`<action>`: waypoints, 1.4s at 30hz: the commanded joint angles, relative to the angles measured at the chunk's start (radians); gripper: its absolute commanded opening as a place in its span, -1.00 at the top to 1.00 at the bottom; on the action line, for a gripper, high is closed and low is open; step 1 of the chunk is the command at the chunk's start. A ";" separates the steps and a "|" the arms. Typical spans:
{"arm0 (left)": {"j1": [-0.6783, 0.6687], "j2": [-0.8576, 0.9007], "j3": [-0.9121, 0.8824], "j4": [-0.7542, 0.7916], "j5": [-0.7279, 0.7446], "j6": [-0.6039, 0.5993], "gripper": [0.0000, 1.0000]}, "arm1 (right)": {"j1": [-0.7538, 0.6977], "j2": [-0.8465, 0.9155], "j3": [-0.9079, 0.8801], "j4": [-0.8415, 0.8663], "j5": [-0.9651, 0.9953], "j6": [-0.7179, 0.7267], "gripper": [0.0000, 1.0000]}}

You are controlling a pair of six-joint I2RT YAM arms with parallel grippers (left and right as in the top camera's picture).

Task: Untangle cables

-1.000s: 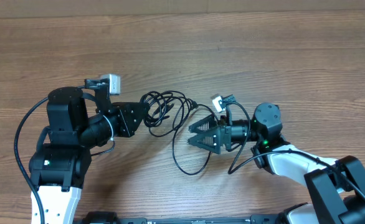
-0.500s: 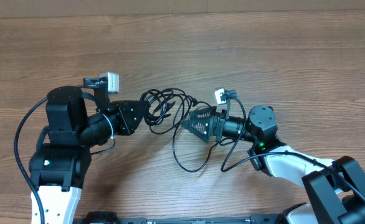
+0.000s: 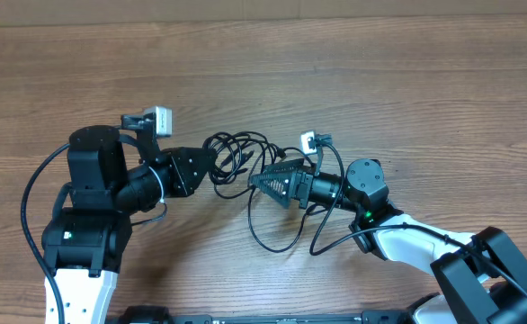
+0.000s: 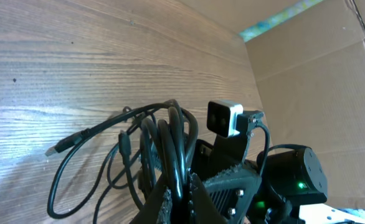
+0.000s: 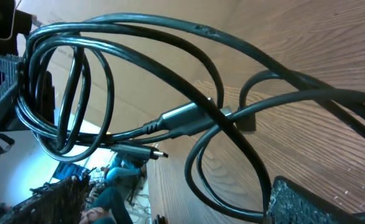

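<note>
— What's on the wooden table [image 3: 380,81]?

— Two black arms reach in toward its middle, the left arm [image 3: 97,180] from one side and the right arm [image 3: 407,238] from the other.

— And the hands?

— The left hand [image 3: 211,168] is clamped on the cables [image 3: 236,153]. Close up, several black strands run up between its two fingers [image 4: 164,202]. The right hand [image 3: 256,182] stands wide apart with its tips right at the tangle. Strands cross the gap between its fingers, but I can't tell whether it touches any.

— Where do the cables sit?

— They're bunched in loops between the two hands, mid-table. One strand curves out in a long bend toward the arms' side, under the right hand.

— Any ends showing?

— A slim plug [image 4: 61,147] hangs in the air just beside the bunch. From the right wrist, another connector [image 5: 182,118] sits where strands cross.
</note>
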 commanded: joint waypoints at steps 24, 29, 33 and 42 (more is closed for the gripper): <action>-0.008 0.000 0.019 0.001 -0.013 -0.046 0.91 | 0.063 -0.010 0.006 -0.032 0.024 0.038 -0.88; -0.008 0.012 0.019 -0.007 -0.010 -0.047 0.92 | 0.080 -0.010 0.006 0.011 0.028 0.034 -0.88; -0.008 0.014 0.019 -0.006 -0.003 -0.047 0.92 | 0.081 -0.010 0.006 0.007 0.028 0.033 -0.88; -0.008 0.014 0.019 0.005 0.029 -0.113 0.91 | 0.082 -0.010 0.006 -0.028 0.077 -0.058 -0.59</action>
